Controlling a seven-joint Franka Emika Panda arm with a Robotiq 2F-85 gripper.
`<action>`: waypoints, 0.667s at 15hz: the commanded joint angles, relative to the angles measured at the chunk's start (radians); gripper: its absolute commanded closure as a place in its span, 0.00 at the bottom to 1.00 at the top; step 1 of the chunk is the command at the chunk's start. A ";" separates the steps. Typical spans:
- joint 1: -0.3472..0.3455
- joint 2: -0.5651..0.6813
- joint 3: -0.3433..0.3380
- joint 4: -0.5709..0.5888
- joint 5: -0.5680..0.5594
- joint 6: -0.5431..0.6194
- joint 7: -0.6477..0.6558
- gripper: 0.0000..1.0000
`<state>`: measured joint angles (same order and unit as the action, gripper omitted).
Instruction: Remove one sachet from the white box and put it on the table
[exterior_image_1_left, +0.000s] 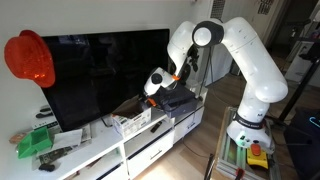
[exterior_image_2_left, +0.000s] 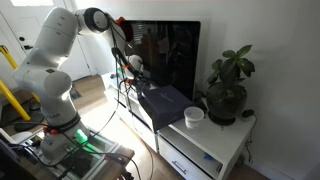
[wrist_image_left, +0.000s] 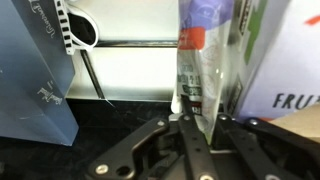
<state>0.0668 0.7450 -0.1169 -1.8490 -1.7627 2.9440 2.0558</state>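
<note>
Arm (exterior_image_2_left: 60, 50) reaches over desk (exterior_image_2_left: 215, 133) — gripper (exterior_image_2_left: 133, 68) hangs near dark grey box (exterior_image_2_left: 165, 103), before the TV (exterior_image_2_left: 170, 50); white cup (exterior_image_2_left: 194, 116) and potted plant (exterior_image_2_left: 226, 88) further along.

— How is the light in the exterior views?
— Soft daylight, low resolution. The television screen (exterior_image_1_left: 100, 75) reads near black at middle left, and elsewhere it carries faint reflections (exterior_image_2_left: 165, 50). A sunlit patch glares on the floor (exterior_image_2_left: 118, 125) at lower centre.
— And the wrist view?
— A white band across the middle is blown out. The sachet (wrist_image_left: 200, 70) sits too near the lens and looks soft. The gripper (wrist_image_left: 186, 122) at the bottom is dark and blurred.
</note>
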 joint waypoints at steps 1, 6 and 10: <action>0.000 0.021 0.036 -0.014 0.200 0.010 -0.143 0.97; -0.036 0.024 0.108 -0.022 0.429 -0.006 -0.334 0.97; -0.050 0.033 0.152 -0.003 0.540 -0.060 -0.406 0.97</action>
<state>0.0352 0.7521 -0.0197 -1.8613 -1.3146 2.9157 1.7122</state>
